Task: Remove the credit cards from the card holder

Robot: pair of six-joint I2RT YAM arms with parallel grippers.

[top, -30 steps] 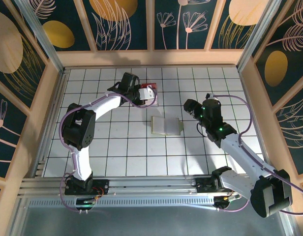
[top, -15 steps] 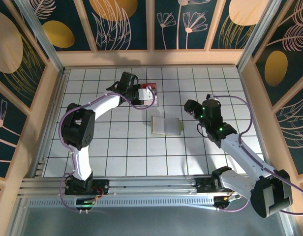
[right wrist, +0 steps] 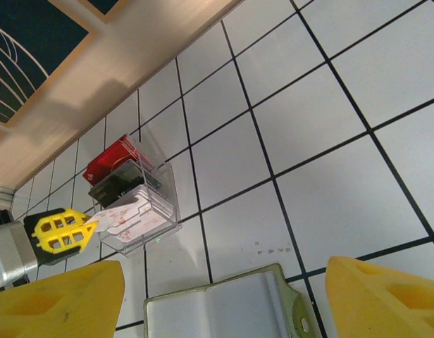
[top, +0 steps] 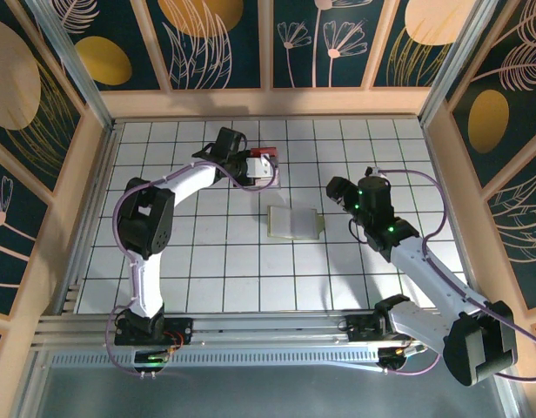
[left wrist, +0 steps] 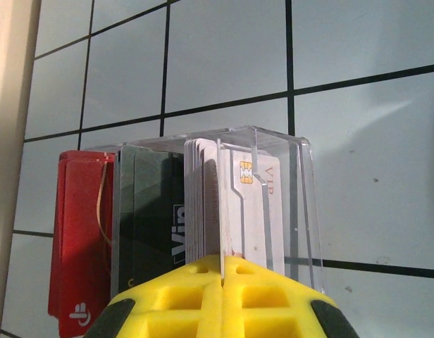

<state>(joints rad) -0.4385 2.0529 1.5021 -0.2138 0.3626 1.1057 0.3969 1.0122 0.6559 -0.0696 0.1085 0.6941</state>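
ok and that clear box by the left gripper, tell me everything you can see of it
The clear box looks like transparent plastic, open-topped, with thin clear dividers, standing on the white tiled table. Cards stand upright inside in groups: a red stack at one end, dark cards in the middle, white cards at the other. The left gripper, shut, pinches a single white card at the box's open top.
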